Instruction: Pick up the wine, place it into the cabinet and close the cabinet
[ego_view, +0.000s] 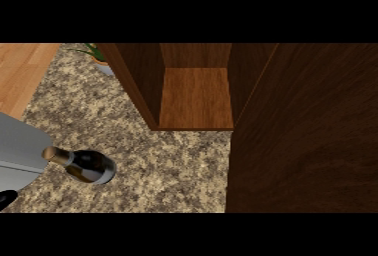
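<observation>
Cabinet door (303, 130): it is standing wide open on the right side.
Tabletop (162, 170): it is lying speckled under everything.
Cabinet (196, 97): it is sitting open at the back, showing its wooden shelf.
Left arm (18, 147): it is coming in grey at the left edge, just beside the bottle's top.
Wine bottle (88, 166): it is standing on the tabletop near the left, outside the cabinet.
Plant (94, 52): it is peeking out beside the cabinet.
Left hand (5, 199): only a black bit is showing; I cannot tell if it is released or clenched.
</observation>
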